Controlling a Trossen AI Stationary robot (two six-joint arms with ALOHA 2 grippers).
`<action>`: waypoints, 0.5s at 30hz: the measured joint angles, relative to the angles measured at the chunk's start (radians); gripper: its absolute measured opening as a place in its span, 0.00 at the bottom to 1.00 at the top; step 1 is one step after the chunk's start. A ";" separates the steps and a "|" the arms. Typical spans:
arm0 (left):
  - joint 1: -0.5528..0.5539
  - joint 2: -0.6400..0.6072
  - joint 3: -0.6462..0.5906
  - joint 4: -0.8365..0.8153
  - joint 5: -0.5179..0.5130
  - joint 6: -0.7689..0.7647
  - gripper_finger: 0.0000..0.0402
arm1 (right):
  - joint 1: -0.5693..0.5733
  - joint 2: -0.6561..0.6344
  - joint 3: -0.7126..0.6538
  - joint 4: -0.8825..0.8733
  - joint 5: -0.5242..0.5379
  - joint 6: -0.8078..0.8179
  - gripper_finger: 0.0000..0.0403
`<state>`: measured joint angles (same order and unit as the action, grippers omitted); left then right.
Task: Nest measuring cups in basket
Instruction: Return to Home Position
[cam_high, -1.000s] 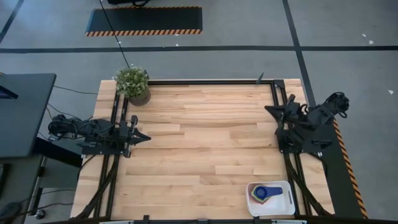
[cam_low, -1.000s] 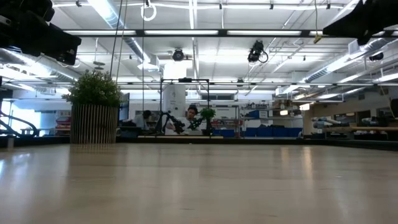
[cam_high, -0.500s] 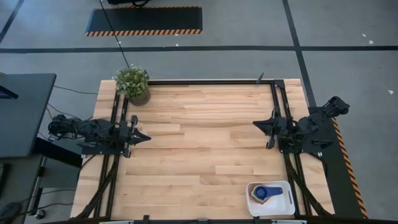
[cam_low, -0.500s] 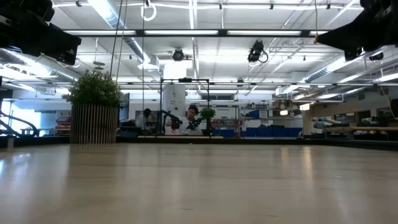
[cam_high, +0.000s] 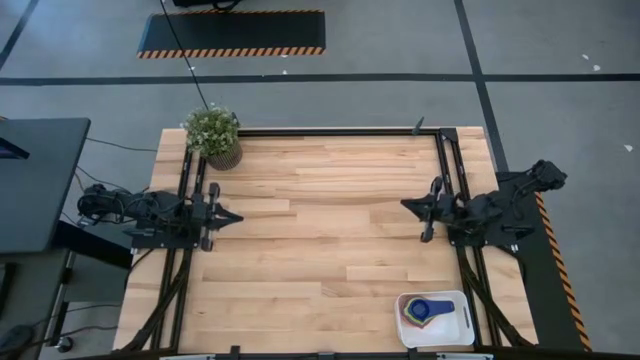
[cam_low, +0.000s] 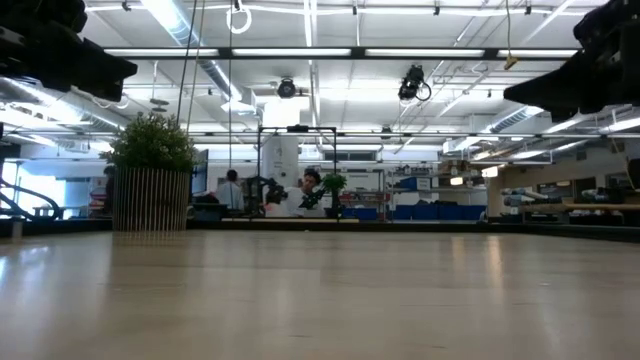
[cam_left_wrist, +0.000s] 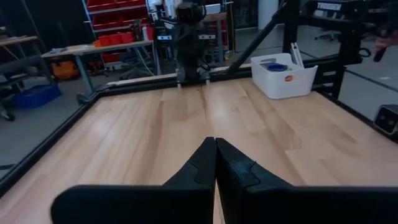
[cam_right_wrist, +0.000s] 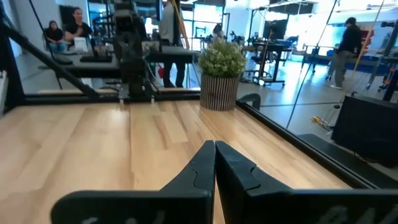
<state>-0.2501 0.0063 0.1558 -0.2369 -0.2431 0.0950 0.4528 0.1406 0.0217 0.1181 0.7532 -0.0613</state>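
The white basket (cam_high: 436, 319) stands at the table's near right corner; in the left wrist view the basket (cam_left_wrist: 283, 76) shows far off. Inside it the measuring cups (cam_high: 424, 311) sit nested, a dark blue one on top, with green and orange rims showing around it. My left gripper (cam_high: 238, 217) is shut and empty at the table's left side, pointing level toward the right. My right gripper (cam_high: 404, 205) is shut and empty at the right side, pointing level toward the left. Both sets of shut fingers show in the wrist views, left gripper (cam_left_wrist: 215, 155) and right gripper (cam_right_wrist: 214, 157).
A potted green plant (cam_high: 213, 135) stands at the far left corner of the table. Black rails (cam_high: 340, 131) run along the far edge and both sides. The wooden tabletop (cam_high: 320, 230) lies between the two arms. People stand in the room beyond the table.
My right gripper has come down and turned a little, still pointing left over the table, staying shut. My left arm has kept still.
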 joint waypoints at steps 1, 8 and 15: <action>0.000 0.000 0.000 0.000 -0.008 0.002 0.03 | -0.004 0.000 -0.007 0.000 0.000 0.000 0.04; 0.000 0.000 0.000 -0.001 -0.025 0.003 0.03 | -0.018 0.000 -0.016 -0.019 -0.002 -0.025 0.04; 0.000 0.000 0.000 -0.001 -0.025 -0.005 0.03 | -0.025 0.000 -0.015 -0.019 0.002 -0.103 0.04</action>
<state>-0.2501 0.0063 0.1558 -0.2379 -0.2680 0.0903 0.4274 0.1410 0.0063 0.0990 0.7552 -0.1646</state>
